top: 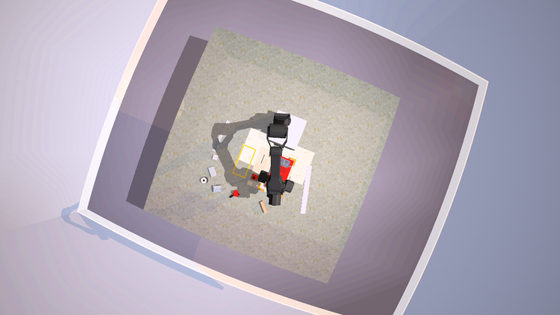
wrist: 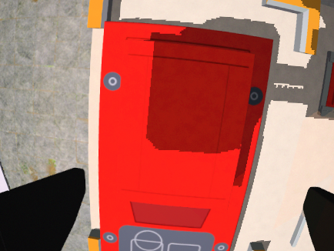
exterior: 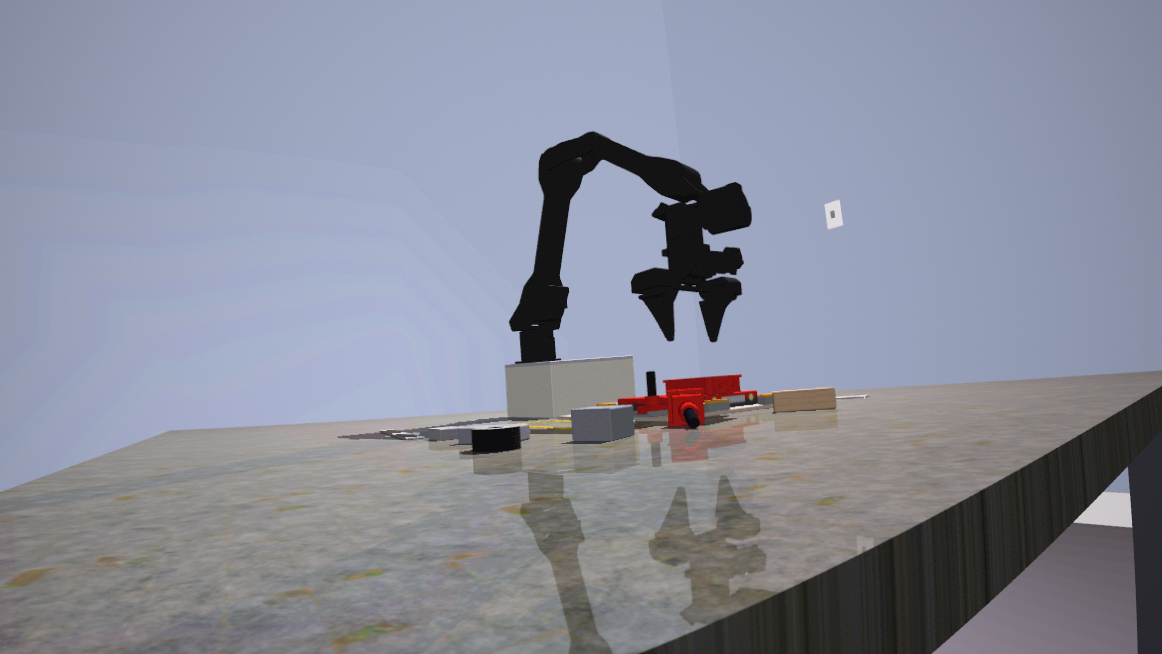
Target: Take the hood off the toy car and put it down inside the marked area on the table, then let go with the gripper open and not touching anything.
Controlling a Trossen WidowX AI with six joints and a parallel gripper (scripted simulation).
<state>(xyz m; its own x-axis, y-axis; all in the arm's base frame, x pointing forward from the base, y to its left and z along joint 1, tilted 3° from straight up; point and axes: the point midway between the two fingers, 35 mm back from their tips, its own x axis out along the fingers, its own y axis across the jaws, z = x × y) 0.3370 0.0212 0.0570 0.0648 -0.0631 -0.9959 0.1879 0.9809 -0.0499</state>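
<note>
The red toy car sits on a pale board. Its hood shows in the wrist view as a slightly raised red panel on the car, partly in shadow. My gripper is open and empty. It points down, well above the car, with a fingertip to either side of the car in the wrist view. The arm hides part of the car in the top view. The marked area is a yellow outline left of the car; no hood lies in it.
Orange corner brackets stand around the car. A red part with a black end, a wheel, grey blocks and a wooden block lie nearby. A white strip lies right of the board.
</note>
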